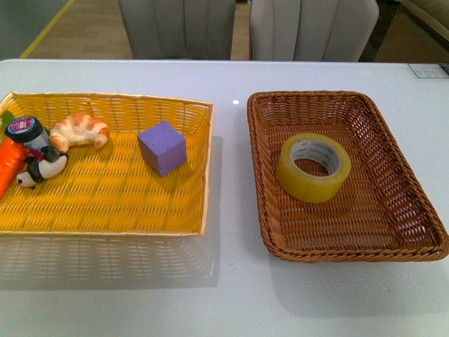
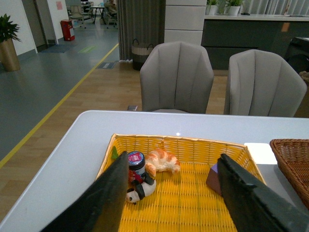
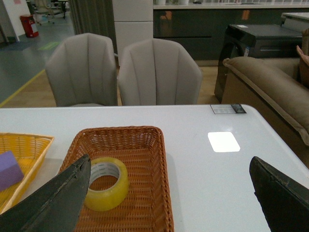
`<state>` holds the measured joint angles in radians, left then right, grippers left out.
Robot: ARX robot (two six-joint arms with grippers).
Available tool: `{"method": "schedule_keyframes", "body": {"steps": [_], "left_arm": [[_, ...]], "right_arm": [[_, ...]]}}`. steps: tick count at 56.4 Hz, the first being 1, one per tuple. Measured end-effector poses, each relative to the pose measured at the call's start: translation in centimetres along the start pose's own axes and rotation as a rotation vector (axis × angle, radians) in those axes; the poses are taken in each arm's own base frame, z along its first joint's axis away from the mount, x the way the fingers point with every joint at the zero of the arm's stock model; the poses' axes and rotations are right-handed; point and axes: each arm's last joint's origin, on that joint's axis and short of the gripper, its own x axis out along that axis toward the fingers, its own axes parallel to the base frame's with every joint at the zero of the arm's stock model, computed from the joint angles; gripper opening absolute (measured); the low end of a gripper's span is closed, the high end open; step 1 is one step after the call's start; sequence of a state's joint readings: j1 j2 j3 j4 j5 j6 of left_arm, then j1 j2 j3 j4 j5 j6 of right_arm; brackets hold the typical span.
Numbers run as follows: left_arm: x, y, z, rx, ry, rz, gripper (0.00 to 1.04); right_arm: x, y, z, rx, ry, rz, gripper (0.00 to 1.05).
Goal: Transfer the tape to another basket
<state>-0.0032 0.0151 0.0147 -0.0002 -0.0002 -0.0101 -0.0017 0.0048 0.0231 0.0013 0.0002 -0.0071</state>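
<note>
The tape, a yellowish roll with a white core, lies flat in the dark brown wicker basket on the right of the white table. It also shows in the right wrist view, inside the brown basket. Neither arm shows in the front view. My left gripper is open and empty, raised over the yellow basket. My right gripper is open and empty, raised over the table beside the brown basket's right rim.
The bright yellow woven basket on the left holds a purple cube, a croissant, a small jar, a panda toy and a carrot toy. Grey chairs stand behind the table.
</note>
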Motion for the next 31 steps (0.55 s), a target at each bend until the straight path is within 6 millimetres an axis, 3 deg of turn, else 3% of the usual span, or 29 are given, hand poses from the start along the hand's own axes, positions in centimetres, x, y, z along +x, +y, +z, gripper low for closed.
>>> {"method": "schedule_keyframes", "body": {"steps": [9,31], "left_arm": [[0.0,0.0,0.0,0.0,0.0,0.0,0.97],[0.0,0.0,0.0,0.002,0.0,0.0,0.96]], "right_arm": [[0.0,0.0,0.0,0.0,0.0,0.0,0.96],[0.0,0.0,0.0,0.0,0.0,0.0,0.96]]}}
